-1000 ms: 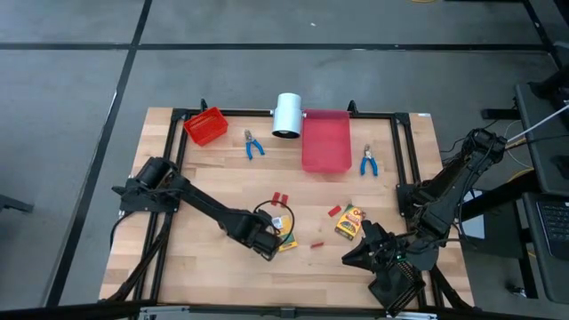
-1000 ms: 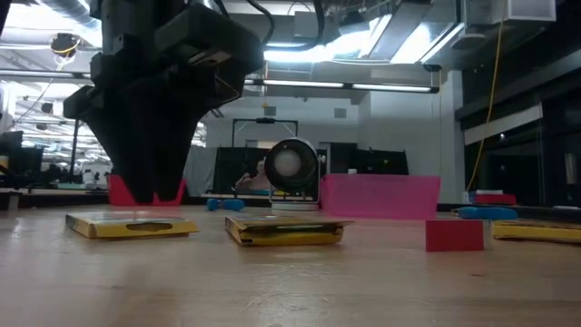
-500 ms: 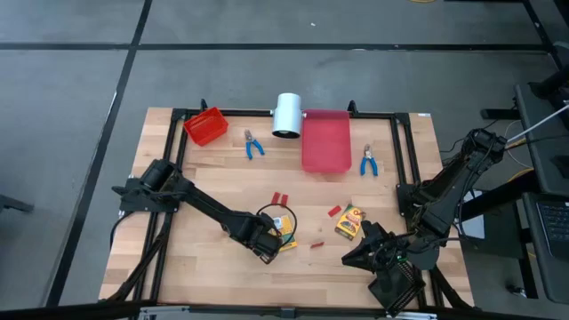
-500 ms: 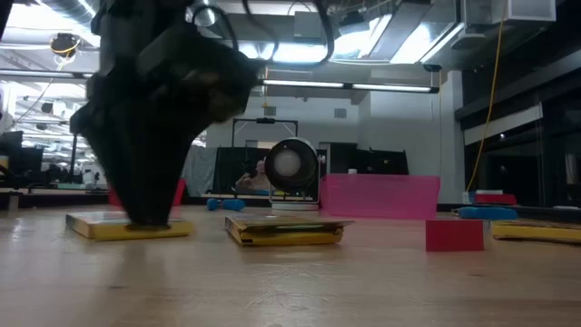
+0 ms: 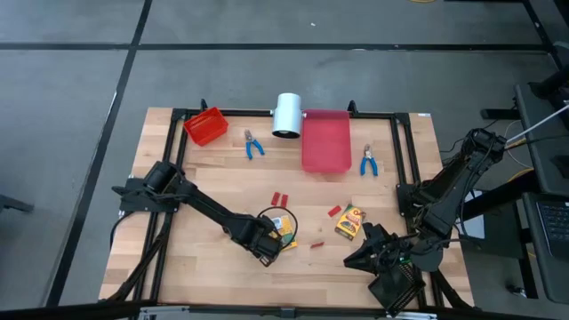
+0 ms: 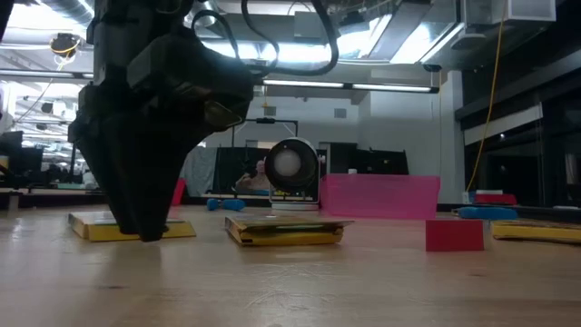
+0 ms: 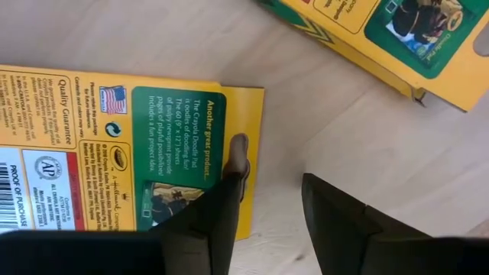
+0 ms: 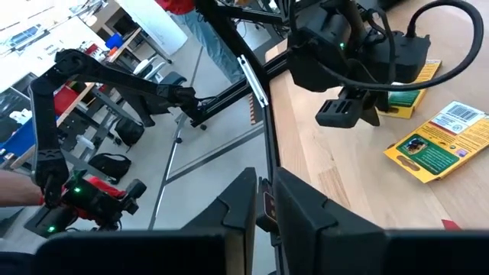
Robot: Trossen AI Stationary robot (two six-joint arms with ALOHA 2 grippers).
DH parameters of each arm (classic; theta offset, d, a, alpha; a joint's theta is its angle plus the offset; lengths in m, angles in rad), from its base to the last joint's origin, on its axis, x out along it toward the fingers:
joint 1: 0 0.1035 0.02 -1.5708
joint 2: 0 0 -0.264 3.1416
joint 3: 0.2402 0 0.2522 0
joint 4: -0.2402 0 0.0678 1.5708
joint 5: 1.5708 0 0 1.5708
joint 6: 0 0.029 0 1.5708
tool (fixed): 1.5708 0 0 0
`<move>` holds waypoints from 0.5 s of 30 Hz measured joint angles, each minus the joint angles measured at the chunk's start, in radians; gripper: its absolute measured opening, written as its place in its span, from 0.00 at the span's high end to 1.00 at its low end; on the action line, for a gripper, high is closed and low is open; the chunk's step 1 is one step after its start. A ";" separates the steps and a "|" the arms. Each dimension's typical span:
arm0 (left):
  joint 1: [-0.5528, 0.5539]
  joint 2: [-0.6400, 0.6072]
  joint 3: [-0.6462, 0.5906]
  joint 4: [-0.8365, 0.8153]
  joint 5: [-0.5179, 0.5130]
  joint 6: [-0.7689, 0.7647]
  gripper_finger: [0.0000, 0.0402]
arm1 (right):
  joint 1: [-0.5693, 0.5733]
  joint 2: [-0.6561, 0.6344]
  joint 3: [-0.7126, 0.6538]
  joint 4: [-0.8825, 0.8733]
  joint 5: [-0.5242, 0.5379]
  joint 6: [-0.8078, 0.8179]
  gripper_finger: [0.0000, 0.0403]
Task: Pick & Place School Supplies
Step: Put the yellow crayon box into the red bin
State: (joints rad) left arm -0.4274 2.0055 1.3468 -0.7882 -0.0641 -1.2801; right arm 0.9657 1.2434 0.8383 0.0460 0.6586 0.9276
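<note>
Red bin: back left corner of the tabletop.
Left pliers: blue-handled, near the back edge, between the red bin and the white cylinder.
Left gripper: low over the front middle of the tabletop, fingers parted and straddling the edge of a crayon box; one finger lies on the box's face, the other over bare wood beside it. The box lies flat on the wood, not lifted.
Second crayon box: just beside the first, flat.
Red blocks: a pair behind the left gripper; single ones at and.
Pink tray: back edge, right of the cylinder.
Third crayon box: right of centre, flat.
Right pliers: just right of the pink tray.
Right gripper: front right corner, fingers nearly together, holding nothing.
</note>
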 joint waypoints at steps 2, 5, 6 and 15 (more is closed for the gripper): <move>0.004 0.000 0.000 -0.005 0.011 0.009 0.72 | 0.000 0.000 0.000 0.004 0.006 0.000 0.87; 0.005 0.000 -0.001 -0.019 0.006 0.023 0.86 | 0.000 0.000 0.000 0.011 0.007 0.000 0.87; 0.005 0.000 -0.001 -0.024 0.005 0.027 0.91 | 0.000 0.000 0.000 0.013 0.007 -0.001 0.87; 0.005 -0.014 -0.003 0.017 -0.005 0.074 0.99 | 0.000 0.000 0.000 0.025 0.007 -0.004 0.87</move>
State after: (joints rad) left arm -0.4225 1.9914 1.3435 -0.7713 -0.0696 -1.2065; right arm 0.9661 1.2430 0.8383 0.0710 0.6659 0.9237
